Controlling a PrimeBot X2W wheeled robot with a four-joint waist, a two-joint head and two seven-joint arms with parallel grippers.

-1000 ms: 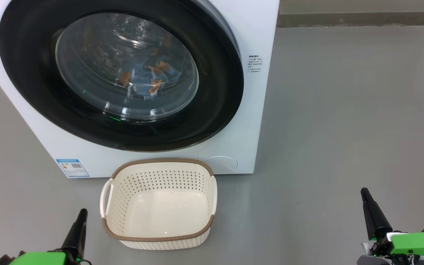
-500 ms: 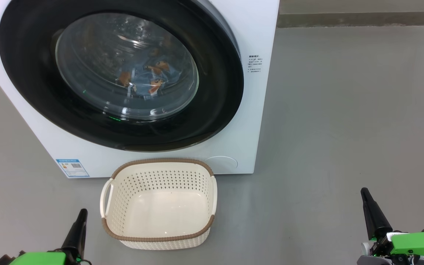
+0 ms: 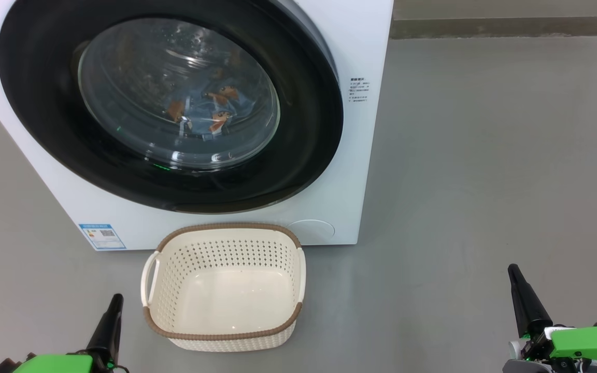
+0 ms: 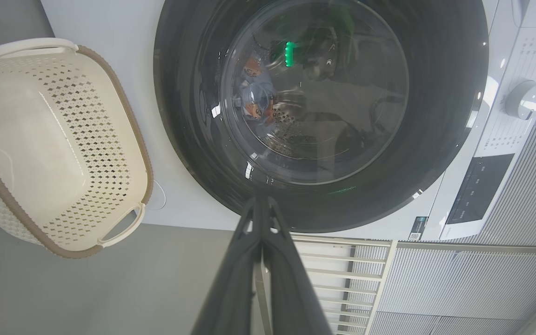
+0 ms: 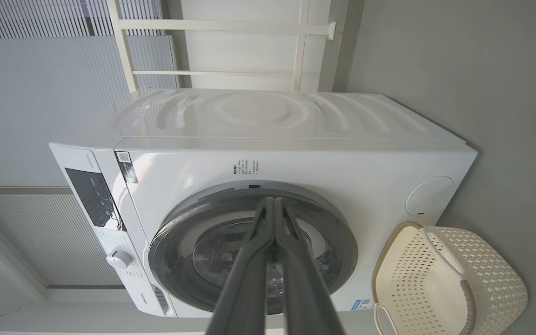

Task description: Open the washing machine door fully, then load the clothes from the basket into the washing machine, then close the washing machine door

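Grey floor point(image 3: 485, 155), basket point(image 3: 226, 226), shut washing machine door point(image 3: 44, 129) unchanged; left gripper point(image 3: 116, 299), right gripper point(image 3: 512, 269) stay clenched.

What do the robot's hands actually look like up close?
The left gripper and right gripper each have two long, slim, dark fingers tapering to a narrow tip. Behind them sits a bright green casing with black fittings.

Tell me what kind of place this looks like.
Probably a laundry corner, in a home or a mock-up of one. A white front-loading washer stands on a bare grey floor. An empty basket sits before it, and clothes show through its shut door.
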